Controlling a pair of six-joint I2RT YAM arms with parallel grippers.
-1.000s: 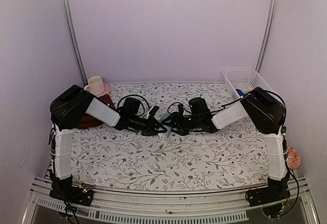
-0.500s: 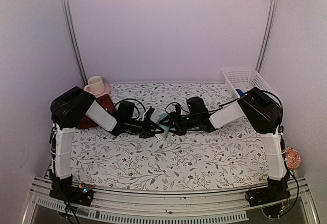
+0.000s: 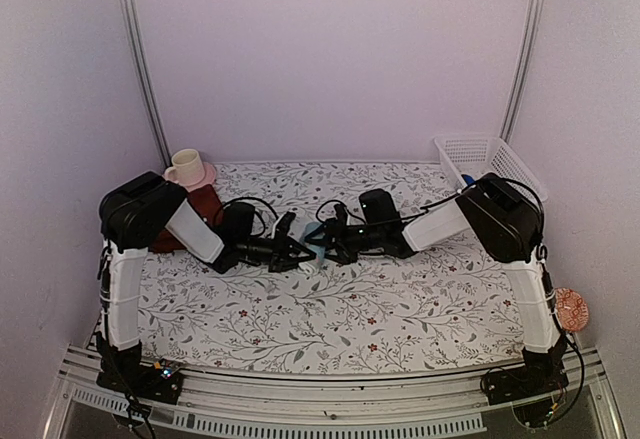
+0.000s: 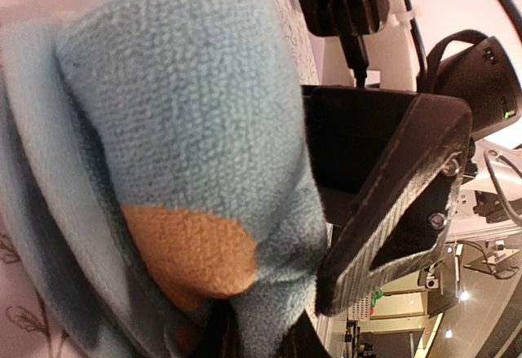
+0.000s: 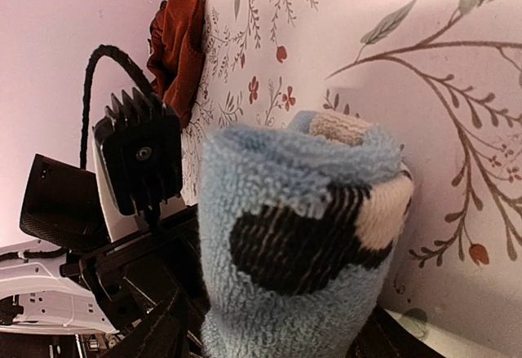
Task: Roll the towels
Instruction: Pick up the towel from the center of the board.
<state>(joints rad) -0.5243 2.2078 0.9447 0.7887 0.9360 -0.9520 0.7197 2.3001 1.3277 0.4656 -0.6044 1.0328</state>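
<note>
Left gripper clasps light-blue towel [image 5: 285,211] mid-table; right gripper not yet closed.

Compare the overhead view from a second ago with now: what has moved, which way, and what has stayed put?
The left gripper and right gripper both slid towards the robot's left, and the rolled blue towel between them went along. The right arm reached further across and the left arm folded back. The maroon towel, cup and basket stayed put.
</note>
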